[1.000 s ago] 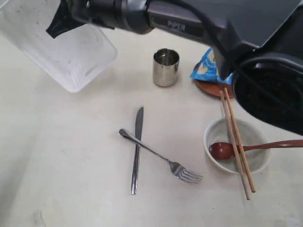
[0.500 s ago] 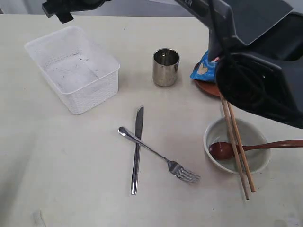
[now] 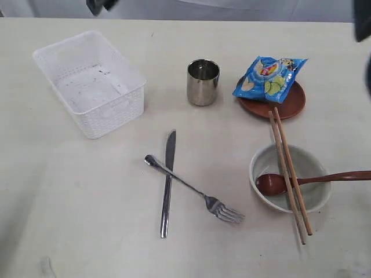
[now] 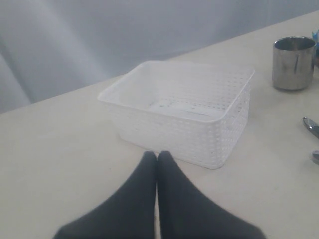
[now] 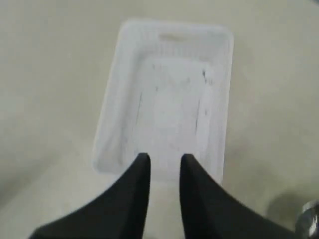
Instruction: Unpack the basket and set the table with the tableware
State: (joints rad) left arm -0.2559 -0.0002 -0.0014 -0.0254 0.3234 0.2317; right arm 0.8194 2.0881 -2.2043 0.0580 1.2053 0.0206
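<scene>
Surveying the bench point(image 3: 69, 231), I judged the unpacking complete and the setting largely left to do. The basket point(image 3: 110, 119) stood upright at the far left, holding nothing but faint dark marks on its floor. The plate point(image 3: 287, 107) lay at the far right with a blue snack bag point(image 3: 269, 75) resting on it; in my judgement the bag must come off before the plate can serve. The bowl point(image 3: 313, 197) sat on the near side of the plate. The cup point(image 3: 203, 83) stood upright between basket and plate, apart from both. The chopsticks point(image 3: 290, 174) lay across the bowl, their far tips touching the plate's edge. The spoon point(image 3: 301, 180) rested in the bowl, its handle running out of the exterior view to the right. The knife point(image 3: 168, 179) and fork point(image 3: 191, 188) lay crossed at mid-bench, the fork on top, so neither was placed. The right hand point(image 5: 164, 159) hung above the basket, clear of it, its fingers a narrow gap apart and gripping nothing. The left hand point(image 4: 156, 157) sat low beside the basket, not touching it, its fingers pressed together and empty. The widest open room lay on the near left of the bench; a lesser strip ran between basket and cutlery. The right side was crowded, with plate, chopsticks and bowl in contact, and the bench's far edge passed just behind the basket.
</scene>
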